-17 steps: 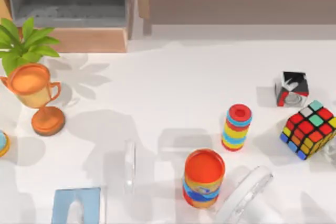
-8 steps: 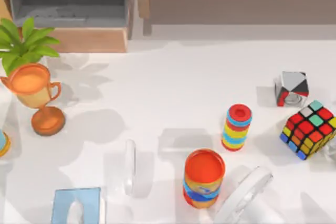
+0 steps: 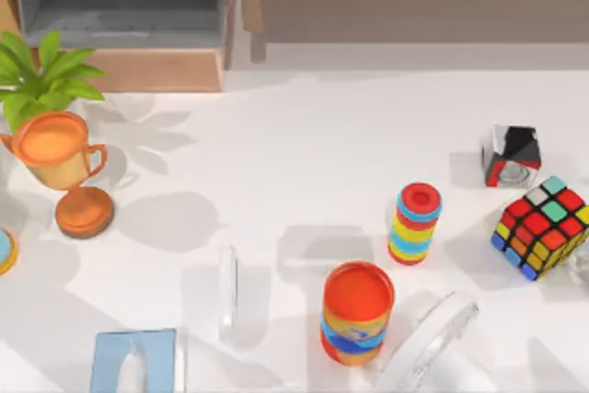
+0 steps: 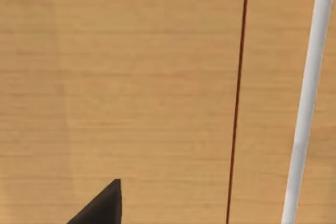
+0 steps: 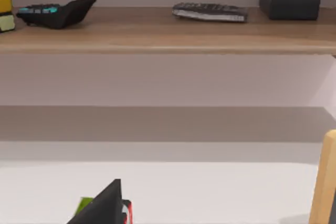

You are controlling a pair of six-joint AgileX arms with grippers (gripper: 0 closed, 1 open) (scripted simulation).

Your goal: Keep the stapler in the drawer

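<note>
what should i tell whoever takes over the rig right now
Left gripper: a dark fingertip in the left wrist view, facing a tan wooden panel.
Right gripper: a dark fingertip in the right wrist view, facing the long shelf.
Stapler: lying on the white table, left of the orange can, ungrasped.
Drawer: open at the table's far left, grey inside bare.
Done: drawer open. Left: pick the stapler, place it inside.

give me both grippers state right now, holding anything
Left gripper: a dark fingertip against a light wooden surface; open or shut cannot be told.
Right gripper: a dark fingertip facing the wooden shelf; cannot be told either.
</note>
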